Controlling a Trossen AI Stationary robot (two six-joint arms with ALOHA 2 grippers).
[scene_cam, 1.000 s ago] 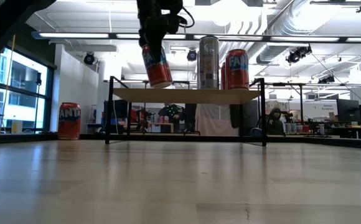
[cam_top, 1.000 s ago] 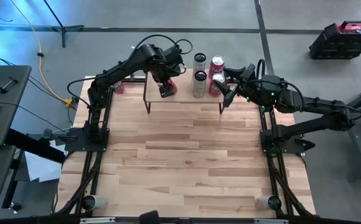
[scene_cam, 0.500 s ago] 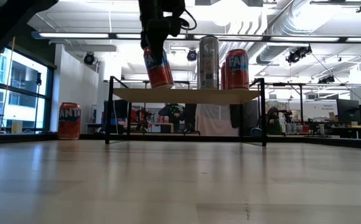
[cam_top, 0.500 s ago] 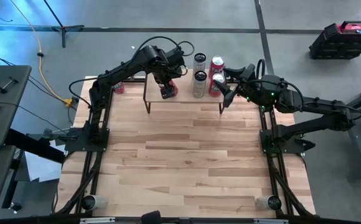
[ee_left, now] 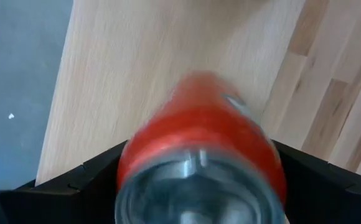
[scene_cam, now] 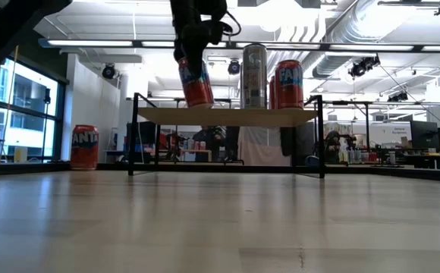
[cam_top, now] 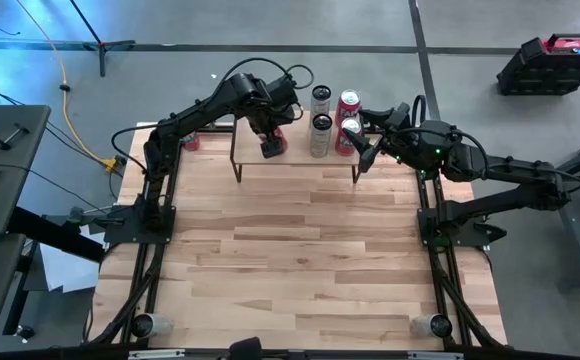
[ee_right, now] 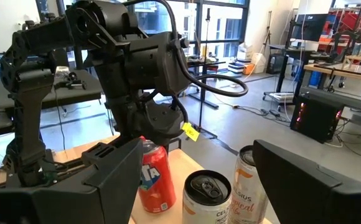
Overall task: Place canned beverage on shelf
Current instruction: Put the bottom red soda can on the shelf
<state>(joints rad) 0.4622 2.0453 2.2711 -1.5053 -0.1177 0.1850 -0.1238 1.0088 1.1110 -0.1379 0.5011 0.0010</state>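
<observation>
A red beverage can (scene_cam: 195, 82) hangs tilted over the left part of the shelf (scene_cam: 227, 116), a light wood plank on thin black legs at the table's far edge. My left gripper (scene_cam: 188, 54) comes down on the can from above and is shut on it; it also shows in the high view (cam_top: 269, 143) and its wrist view (ee_left: 199, 186). My right gripper (cam_top: 362, 150) stands open and level at the shelf's right end, with nothing between its fingers (ee_right: 112, 168). My left gripper pinches the red can's upper part (ee_left: 131, 155), near its top rim, between its two fingers on opposite sides. The fingers point steeply down. The can is tilted, and its bottom rim (scene_cam: 201, 105) is at the plank's top. Whether it rests there, I cannot tell.
On the shelf's right half stand two tall silver cans (cam_top: 321, 128) and two red cans (cam_top: 348, 130), close to my right gripper. Another red can (scene_cam: 84, 146) stands on the table left of the shelf. The near part of the table (cam_top: 300, 260) is bare wood but for a silver can at each corner.
</observation>
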